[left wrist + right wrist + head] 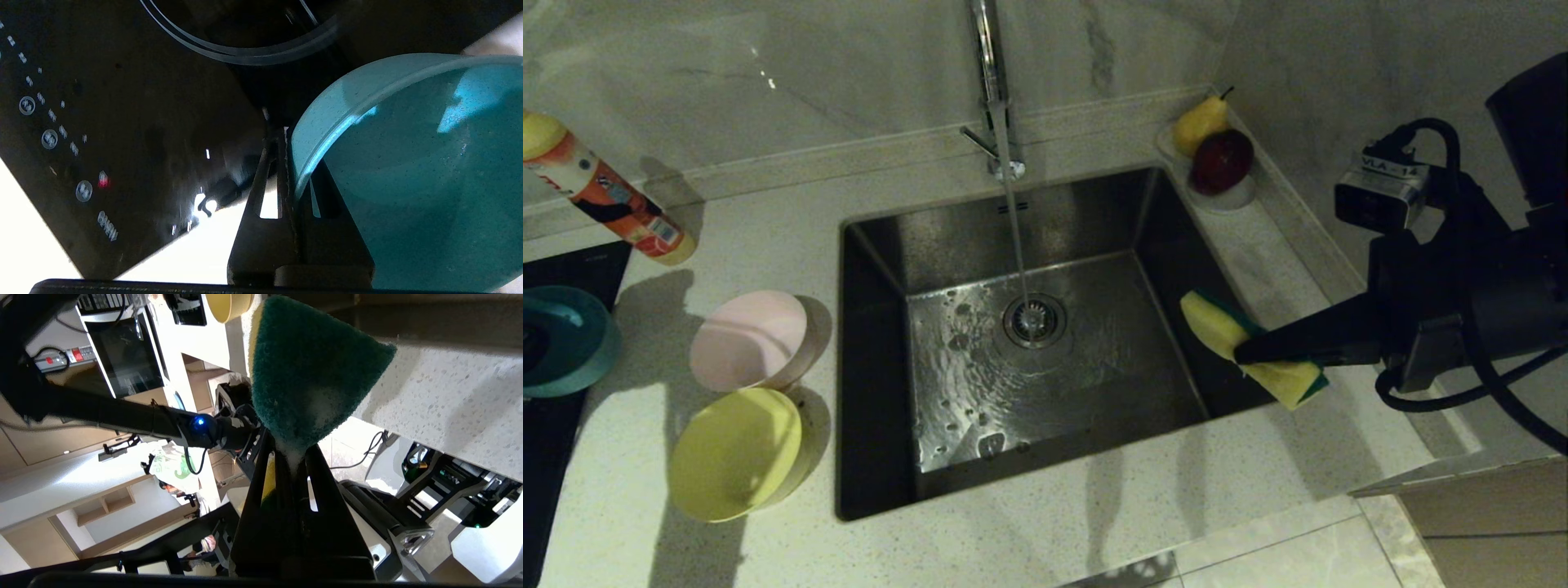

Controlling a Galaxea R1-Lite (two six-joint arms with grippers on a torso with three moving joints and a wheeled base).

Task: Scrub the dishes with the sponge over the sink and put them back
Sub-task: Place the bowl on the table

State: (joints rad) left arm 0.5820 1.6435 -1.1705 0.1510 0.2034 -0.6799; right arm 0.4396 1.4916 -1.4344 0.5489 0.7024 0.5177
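Fingers of the right gripper [1245, 353] are clamped on the sponge [1250, 347], squeezing it near mid-length; the sponge hangs above the sink's [1029, 343] right edge. Its long axis runs diagonally across the fingers, one end pointing toward the drain side, the other toward the counter front; yellow foam faces up, green face [310, 371] away from the head camera. Left gripper [284, 139] fingers are pinched on the rim of the blue bowl [564, 343], held tilted beside the cooktop [122, 122]. Pink bowl [752, 339] and yellow bowl [739, 453] rest upright on the counter, well apart from both fingers.
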